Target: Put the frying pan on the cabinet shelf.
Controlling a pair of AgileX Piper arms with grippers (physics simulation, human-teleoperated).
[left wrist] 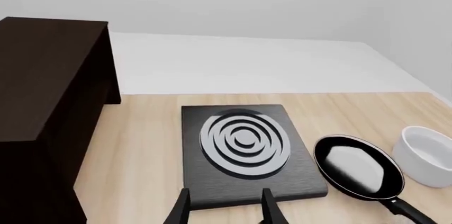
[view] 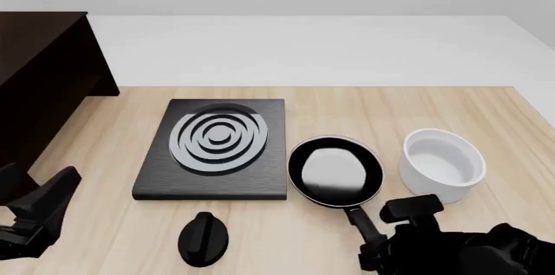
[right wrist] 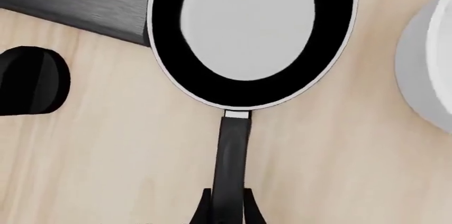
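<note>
The frying pan [view: 336, 171] rests on the wooden table just right of the hob, black with a pale grey inside. Its slim handle [view: 361, 220] points toward me. In the right wrist view my right gripper [right wrist: 228, 207] sits at the end of the handle [right wrist: 233, 150], its fingers pressed against both sides, with the pan [right wrist: 251, 28] lying flat. From the front, the right gripper [view: 375, 241] is at the table's near right. My left gripper [left wrist: 226, 211] hangs open and holds nothing, low at the near left [view: 39, 213]. The dark brown cabinet [view: 39, 60] stands far left, with only its flat top board [left wrist: 39, 70] and side showing.
A black hob plate [view: 217, 148] with silver rings lies mid-table. A deep white bowl [view: 442, 164] stands right of the pan, close to it. A small black knob [view: 204, 239] lies near the front edge, left of the pan handle. A white wall rises behind the table.
</note>
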